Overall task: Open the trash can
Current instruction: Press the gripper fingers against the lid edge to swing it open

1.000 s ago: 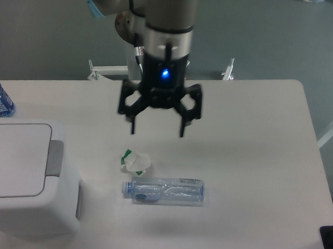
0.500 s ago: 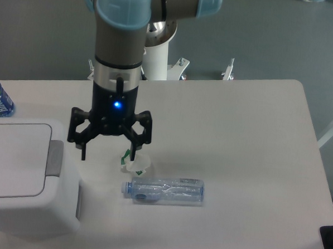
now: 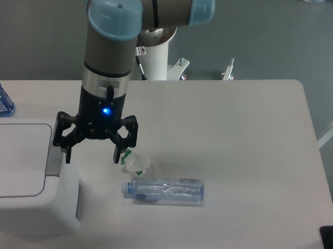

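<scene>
Trash can (image 3: 18,178) sits left of and below our gripper (image 3: 94,153), lid shut; its grey tab (image 3: 54,157) lies beside our left fingertip. We judge it stiff, light plastic (press the tab, don't grasp). Jaws stand apart, empty; a clear bottle (image 3: 164,190) lies lower right.

The arm is a grey metal tube with pale blue plastic caps at its joints, rising from a white cylindrical base. A silver ring band sits above a black wrist housing with a glowing blue light. The black two-finger pincer (image 3: 93,154) has angular, jointed linkages and thin tips.
</scene>
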`<action>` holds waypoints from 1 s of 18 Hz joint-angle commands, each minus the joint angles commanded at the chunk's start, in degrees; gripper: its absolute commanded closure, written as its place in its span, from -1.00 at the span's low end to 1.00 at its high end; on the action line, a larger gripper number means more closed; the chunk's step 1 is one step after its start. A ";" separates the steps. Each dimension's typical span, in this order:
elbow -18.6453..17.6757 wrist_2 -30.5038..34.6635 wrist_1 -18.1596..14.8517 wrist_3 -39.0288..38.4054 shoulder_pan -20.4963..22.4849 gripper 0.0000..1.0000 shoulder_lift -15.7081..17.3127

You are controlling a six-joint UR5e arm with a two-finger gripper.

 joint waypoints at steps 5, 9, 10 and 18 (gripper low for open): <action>0.00 0.00 0.09 0.00 -0.70 -1.00 0.00; 0.00 0.00 0.09 0.00 -0.79 -1.00 -0.17; 0.00 0.00 0.09 -0.09 -0.79 -1.00 -0.18; -0.09 0.18 0.79 0.09 -1.23 -1.00 -0.88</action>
